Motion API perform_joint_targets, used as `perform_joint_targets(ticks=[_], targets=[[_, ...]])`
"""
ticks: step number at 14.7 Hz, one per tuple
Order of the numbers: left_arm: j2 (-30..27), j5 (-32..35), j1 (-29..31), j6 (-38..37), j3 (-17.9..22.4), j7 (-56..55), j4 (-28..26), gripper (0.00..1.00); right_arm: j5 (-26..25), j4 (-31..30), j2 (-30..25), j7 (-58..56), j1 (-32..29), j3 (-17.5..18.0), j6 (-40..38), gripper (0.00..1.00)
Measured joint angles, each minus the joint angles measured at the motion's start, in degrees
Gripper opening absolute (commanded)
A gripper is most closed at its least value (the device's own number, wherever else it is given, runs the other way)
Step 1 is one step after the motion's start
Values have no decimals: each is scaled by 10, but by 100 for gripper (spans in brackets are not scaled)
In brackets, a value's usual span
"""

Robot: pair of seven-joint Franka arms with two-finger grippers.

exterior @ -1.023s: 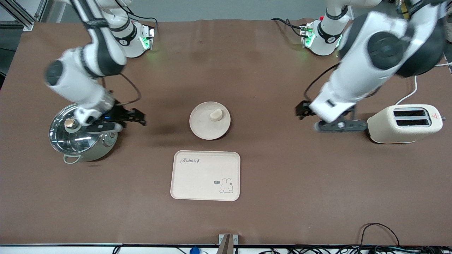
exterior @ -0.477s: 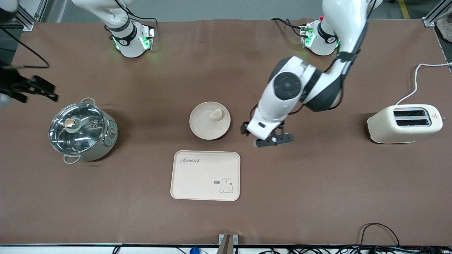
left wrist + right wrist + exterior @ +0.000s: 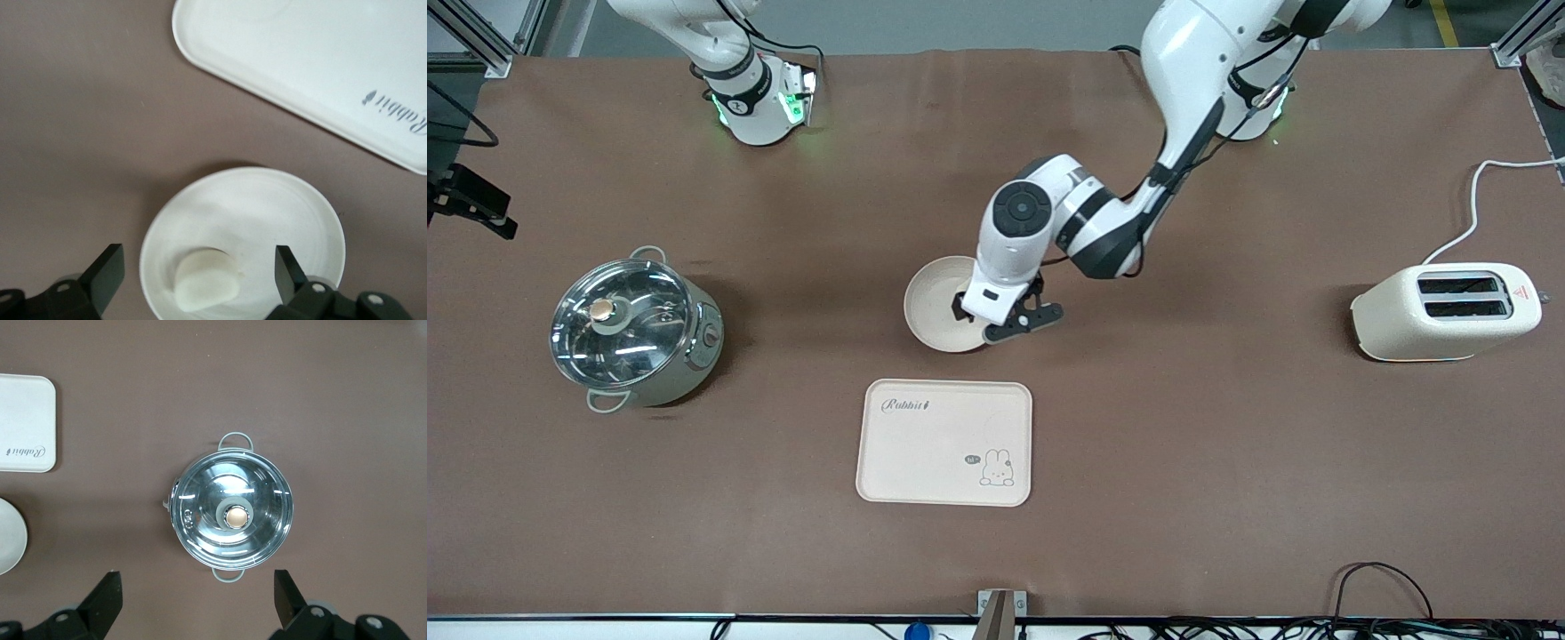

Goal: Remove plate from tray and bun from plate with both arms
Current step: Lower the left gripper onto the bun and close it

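The plate point(image 3: 935, 307) already sits on the brown surface point(image 3: 1227, 444), off the tray point(image 3: 944, 442) and farther from the front camera. The bun point(image 3: 207, 288) lies on the plate. The left pincer point(image 3: 199, 283) hangs over the bun, fingers wide apart. It should go straight down and squeeze softly. A second ago it was by the toaster point(image 3: 1445, 311). The right pincer point(image 3: 197, 603), also wide apart, has left the pot point(image 3: 633, 331) and waits high up.
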Motion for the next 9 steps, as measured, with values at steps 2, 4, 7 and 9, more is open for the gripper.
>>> perform_joint_targets(ticks=[2,4,7,9], targets=[[18,2,-19,13,2,-30,0,79,0,-1,1,0,3,-1,0,100],[27,5,-30,18,2,-42,1,73,0,-3,3,0,14,-2,-1,100],[35,6,-35,17,2,-68,0,63,0,-3,4,7,38,-3,-5,100],[45,6,-44,17,3,-77,0,55,0,-3,4,11,46,-5,-7,100]])
